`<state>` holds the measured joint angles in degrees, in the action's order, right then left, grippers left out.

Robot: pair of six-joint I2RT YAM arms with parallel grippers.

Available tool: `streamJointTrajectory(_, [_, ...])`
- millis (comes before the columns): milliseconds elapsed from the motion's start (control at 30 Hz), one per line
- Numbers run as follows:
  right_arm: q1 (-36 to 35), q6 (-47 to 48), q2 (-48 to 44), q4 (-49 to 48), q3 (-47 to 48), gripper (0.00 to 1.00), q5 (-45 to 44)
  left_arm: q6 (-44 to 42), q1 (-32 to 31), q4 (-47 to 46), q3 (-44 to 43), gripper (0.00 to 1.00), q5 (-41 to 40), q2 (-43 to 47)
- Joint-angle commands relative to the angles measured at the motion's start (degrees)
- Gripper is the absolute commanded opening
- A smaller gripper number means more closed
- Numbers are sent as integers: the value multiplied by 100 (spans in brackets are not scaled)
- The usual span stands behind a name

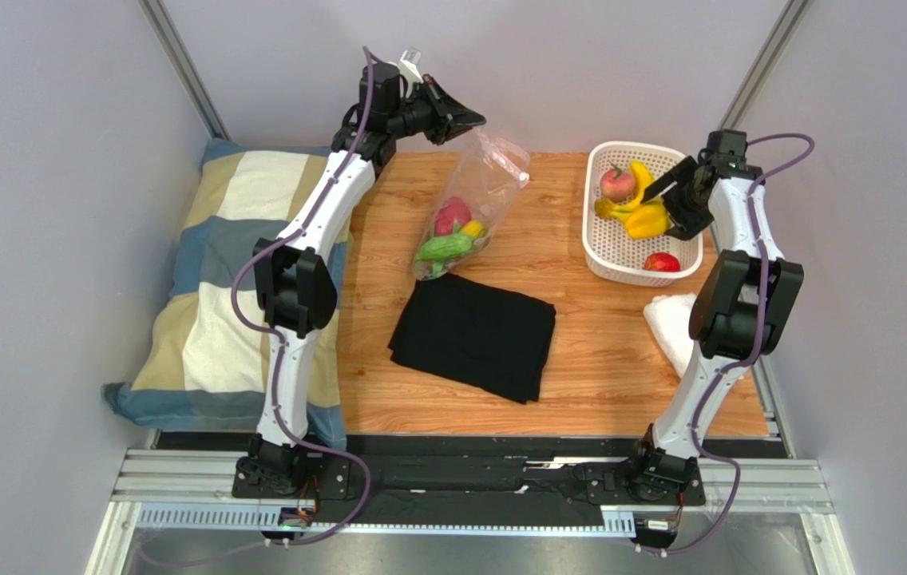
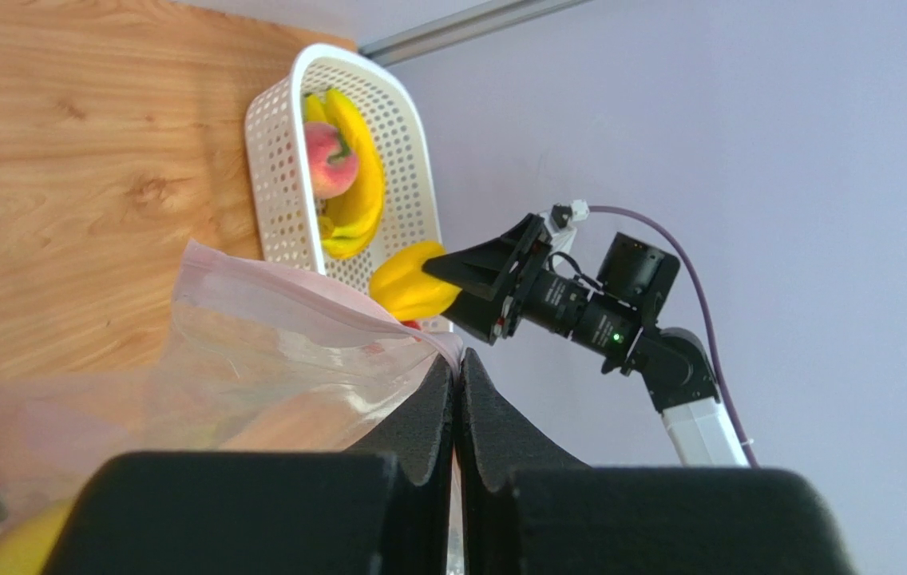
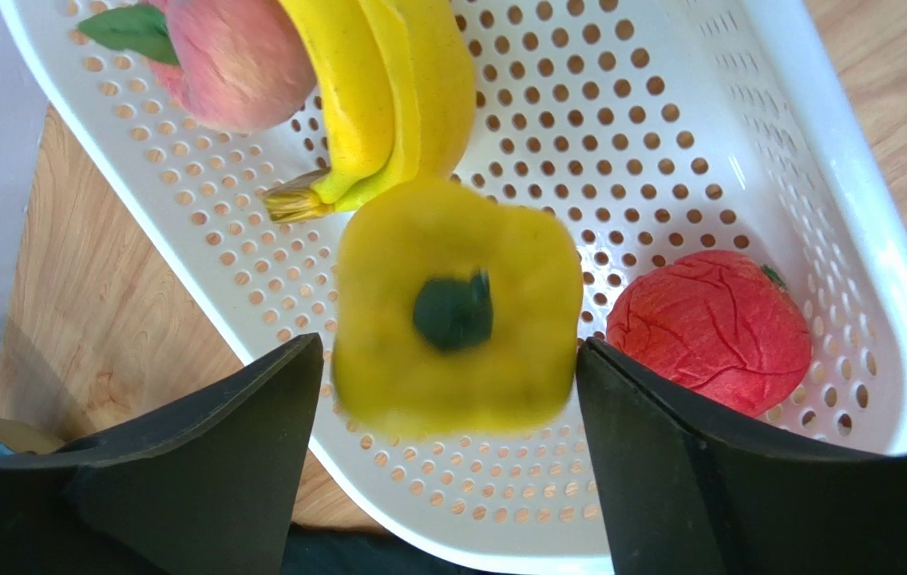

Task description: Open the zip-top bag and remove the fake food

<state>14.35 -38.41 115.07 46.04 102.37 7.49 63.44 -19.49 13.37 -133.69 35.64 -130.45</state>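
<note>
Item: zip-top bag (image 1: 488, 180), far centre, hung by its zip edge from clenched left gripper (image 1: 476, 121). Fake food (image 1: 452, 228) lies low inside.
Right gripper (image 3: 449, 345): jaws spread, yellow pepper (image 3: 482, 383) apparently loose between them, over basket (image 3: 686, 132), far right.
Advice: lift straight up, clear of the rim.

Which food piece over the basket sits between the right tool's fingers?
The yellow pepper with the green stem; bananas, peach and red fruit lie in the basket.

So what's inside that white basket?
A peach, bananas and a red fruit; a yellow pepper between the right gripper's open fingers covers part of the basket floor.
</note>
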Motion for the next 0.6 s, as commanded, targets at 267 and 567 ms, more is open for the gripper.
streamJointTrajectory(267, [-238, 720, -440, 801, 713, 98, -72, 468, 33, -1038, -369, 0, 136, -262])
streamJointTrajectory(567, [-1924, 1222, 172, 880, 3188, 57, 815, 292, -11, -853, 89, 0, 374, -50])
